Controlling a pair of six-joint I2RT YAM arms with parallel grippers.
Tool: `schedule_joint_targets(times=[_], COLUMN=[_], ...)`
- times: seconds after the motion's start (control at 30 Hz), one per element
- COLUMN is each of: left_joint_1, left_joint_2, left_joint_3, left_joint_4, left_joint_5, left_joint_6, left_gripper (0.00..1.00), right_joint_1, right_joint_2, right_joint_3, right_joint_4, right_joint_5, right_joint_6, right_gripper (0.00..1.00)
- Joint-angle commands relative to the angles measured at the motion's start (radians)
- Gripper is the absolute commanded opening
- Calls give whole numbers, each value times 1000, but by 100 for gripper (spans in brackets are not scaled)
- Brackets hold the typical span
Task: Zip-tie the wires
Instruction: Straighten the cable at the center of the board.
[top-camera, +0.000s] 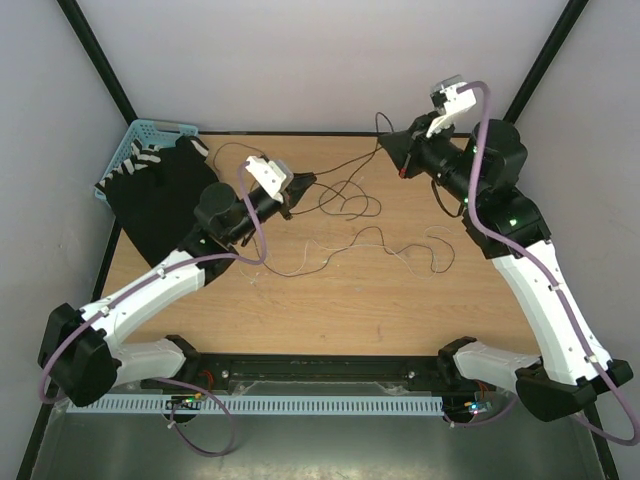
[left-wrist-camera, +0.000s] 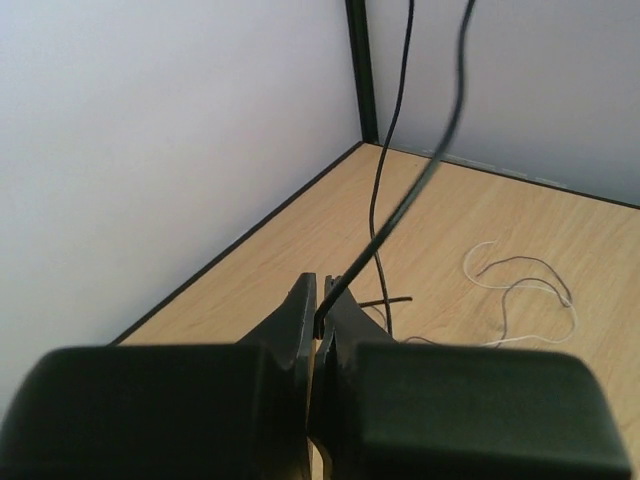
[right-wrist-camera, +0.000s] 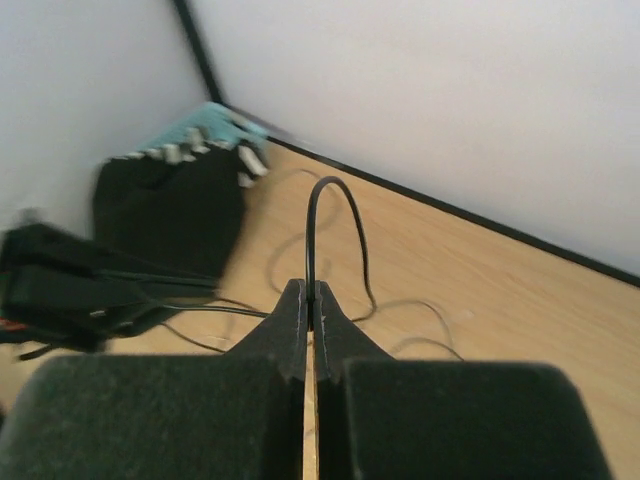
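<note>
We judge the step in hand to be gathering: both arms grip the wires (left-wrist-camera: 397, 213) so the loose strands can be drawn into one bundle, and no tying has begun; the left hand (top-camera: 292, 192) is clenched on a dark strand, which in its wrist view comes out from between the closed jaws and climbs away toward the back corner, with a second strand hanging just beside it; the right hand (top-camera: 386, 144) is likewise clenched, and its own camera shows a dark strand rising from the pinched jaws and arching over in a small loop; between the two hands the rest of the wires sprawl in curls on the bench (top-camera: 300, 310), some lifted off the wood and some lying flat toward the middle and right; a black cloth (top-camera: 160, 200) and a teal basket (top-camera: 140, 133) sit at the far left, well apart from the strands; we cannot pick out a zip tie in any view, so the next move, as we see it, calls for bringing the two held strands together side by side, keeping both grips firm so nothing this thin slips free, and gathering the loops left on the bench before a tie can go round them.
</note>
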Motion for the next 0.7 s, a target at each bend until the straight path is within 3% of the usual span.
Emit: schedule_joint_targets(times=[0.0, 0.1, 0.3, 0.57, 0.67], left_joint_1=[-14, -38, -99, -129, -120], left_joint_2=[-13, 10, 79, 131, 106], left_joint_3=[-15, 14, 147, 305, 305], left_joint_4=[18, -120, -566, -957, -1008], left_joint_5=[55, 49, -10, -67, -29], left_joint_6=[-65, -75, -38, -62, -110], left_gripper=[0, 0, 0, 0, 0], right_joint_1=[-31, -38, -40, -39, -38], right_joint_2=[-34, -37, -11, 34, 51], right_joint_3=[-40, -85, -164, -215, -216], right_joint_4=[-103, -153, -204, -217, -234], right_joint_5=[309, 529, 930, 947, 914], right_joint_6=[-100, -173, -322, -322, -312], right_gripper=[4, 4, 1, 0, 0])
